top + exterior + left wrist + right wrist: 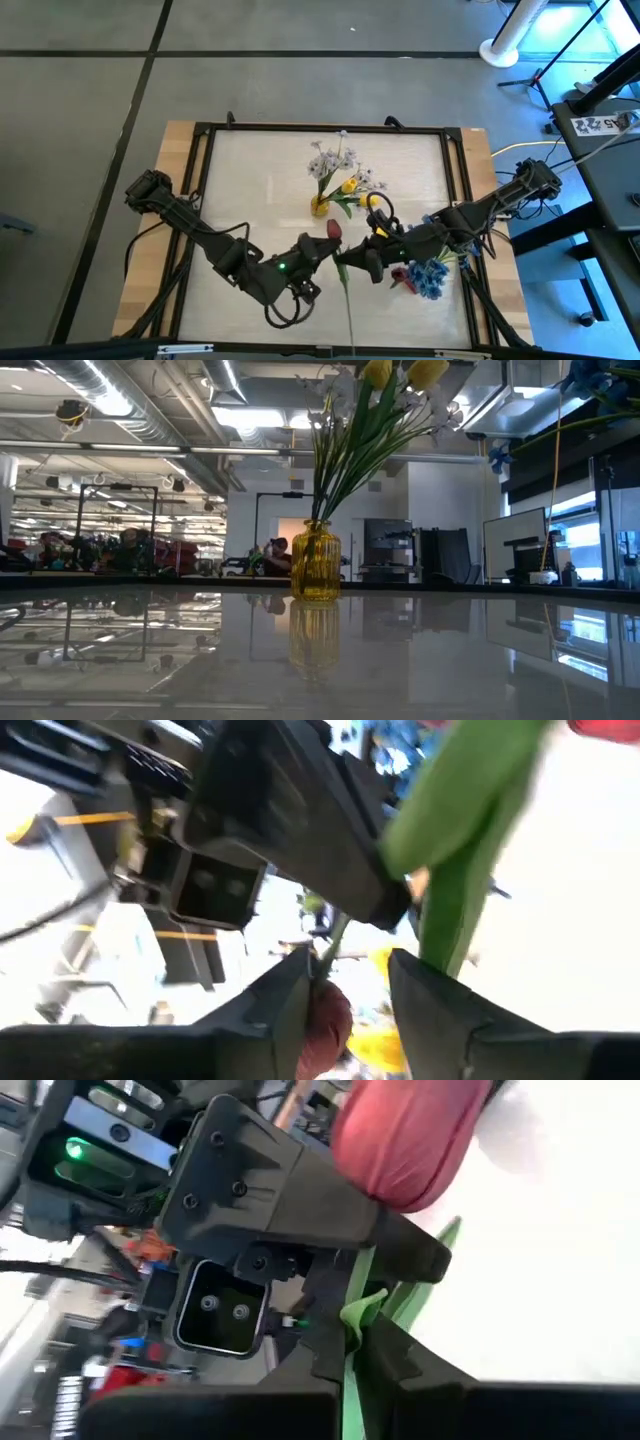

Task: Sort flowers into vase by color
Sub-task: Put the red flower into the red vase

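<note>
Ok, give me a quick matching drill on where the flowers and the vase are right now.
Things:
1. red flower
2. blue flowers
3. yellow flowers
4. vase

Places or states:
A. on the table's right side, beside the right arm
B. stems in the vase, with the white-lavender flowers
C. between the left gripper and the right gripper, its stem in the right one
D. upright mid-table, amber glass

Pairs: 1-C, 2-A, 3-B, 4-D

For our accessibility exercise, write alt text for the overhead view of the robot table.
Two dark robot arms meet low on a pale table, the left gripper opening and the right gripper holding a red flower between them. Behind stands a yellow vase of flowers; blue flowers lie right.
</note>
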### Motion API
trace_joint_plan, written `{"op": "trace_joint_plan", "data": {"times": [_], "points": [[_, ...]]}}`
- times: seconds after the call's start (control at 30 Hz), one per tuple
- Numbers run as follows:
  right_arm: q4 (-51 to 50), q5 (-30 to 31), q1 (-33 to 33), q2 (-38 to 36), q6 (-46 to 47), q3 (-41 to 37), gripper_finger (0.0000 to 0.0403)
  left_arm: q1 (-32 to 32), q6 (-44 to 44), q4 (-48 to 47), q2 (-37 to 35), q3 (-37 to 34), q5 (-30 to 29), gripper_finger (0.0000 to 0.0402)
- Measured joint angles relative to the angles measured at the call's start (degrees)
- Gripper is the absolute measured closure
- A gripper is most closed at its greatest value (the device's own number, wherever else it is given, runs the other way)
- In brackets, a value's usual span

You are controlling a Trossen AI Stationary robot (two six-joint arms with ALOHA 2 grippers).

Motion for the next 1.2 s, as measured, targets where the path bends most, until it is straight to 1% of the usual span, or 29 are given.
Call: {"op": "trace_joint_plan", "data": {"times": [0.1,0.23,0.33,0.4,0.47,0.57,0.67,0.73,0.8,0.87,0.97,1.07,1.2], "points": [[-2.67,0.01,-0.54,-0.56,-1.05,-0.09,0.0398,-0.20,-7.57,-6.86,-0.15,0.01,-1.09,0.0246],[-3.69,-0.33,-0.94,-1.76,-3.13,-0.13,0.0396,-1.51,-21.78,-19.69,-2.56,0.06,-1.46,0.0227],[-2.92,-1.57,-0.62,-3.76,-9.14,-0.08,0.0400,-2.83,-37.01,-32.63,-6.58,-0.07,-2.05,0.0224],[-2.46,-1.70,-0.41,-5.37,-13.76,-0.02,0.0400,-3.71,-47.90,-38.26,-9.33,-0.05,-0.16,0.0223],[-1.87,-0.91,-0.55,-6.70,-17.10,0.07,0.0400,-4.87,-56.44,-43.39,-11.65,-0.05,0.55,0.0223],[-0.67,-1.49,-2.19,-7.70,-22.18,0.04,0.0401,-6.98,-66.46,-50.61,-14.00,-0.05,0.70,0.0223],[-0.41,-2.74,-2.57,-9.52,-31.46,0.00,0.0401,-9.49,-75.74,-55.85,-15.55,-0.05,0.55,0.0223],[-0.42,-2.81,-2.48,-10.99,-39.04,0.00,0.0401,-11.44,-80.96,-57.22,-16.13,-0.19,0.62,0.0223],[-0.32,-2.40,-2.47,-12.39,-44.07,0.00,0.0401,-13.23,-84.41,-56.67,-16.96,-1.70,0.69,0.0223],[0.09,-0.04,-2.49,-13.91,-48.64,0.00,0.0401,-14.43,-87.64,-55.58,-17.40,-3.56,0.72,0.0223],[0.77,1.19,-2.32,-17.27,-57.68,0.00,0.0402,-15.39,-93.76,-54.39,-17.43,-6.26,0.61,0.0223],[1.28,0.26,0.43,-20.79,-69.14,0.02,0.0402,-15.59,-99.53,-50.47,-17.43,-9.46,-0.23,0.0223],[2.11,-0.76,5.72,-23.07,-79.97,0.00,0.0402,-14.76,-102.78,-44.50,-17.40,-13.21,-2.73,0.0223]]}}
